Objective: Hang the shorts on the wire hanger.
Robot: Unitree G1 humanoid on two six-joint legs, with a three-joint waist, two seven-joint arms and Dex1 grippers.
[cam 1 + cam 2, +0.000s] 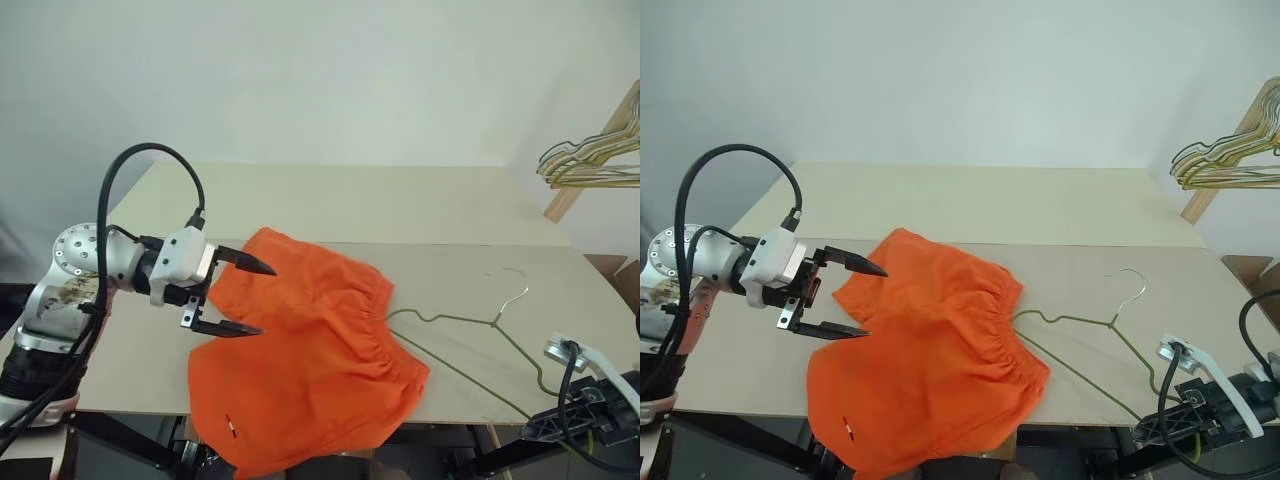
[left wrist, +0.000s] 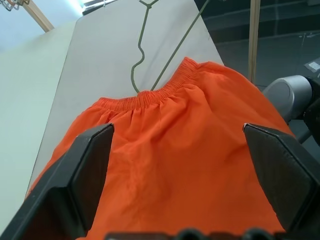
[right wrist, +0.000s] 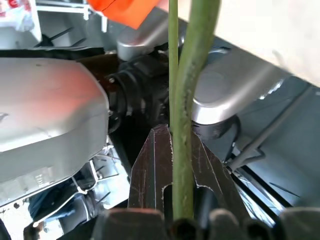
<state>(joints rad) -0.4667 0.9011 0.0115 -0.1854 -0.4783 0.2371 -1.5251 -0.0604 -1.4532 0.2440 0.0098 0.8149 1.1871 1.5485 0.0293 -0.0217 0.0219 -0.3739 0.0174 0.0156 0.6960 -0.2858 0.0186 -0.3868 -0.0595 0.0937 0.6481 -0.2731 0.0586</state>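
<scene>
The bright orange shorts lie spread on the table, with the gathered waistband toward the right and one part drooping over the front edge. My left gripper is open at the shorts' left edge, both fingertips above the fabric, nothing held. In the left wrist view the shorts lie between and beyond the wide-apart fingers. The olive wire hanger lies flat to the right of the shorts, one end tucked under the waistband. My right gripper is shut on the hanger's wire at the table's front right corner.
The pale table has bare surface behind and to the right of the shorts. A wooden rack with a bunch of pale wire hangers stands at the back right, beyond the table's edge.
</scene>
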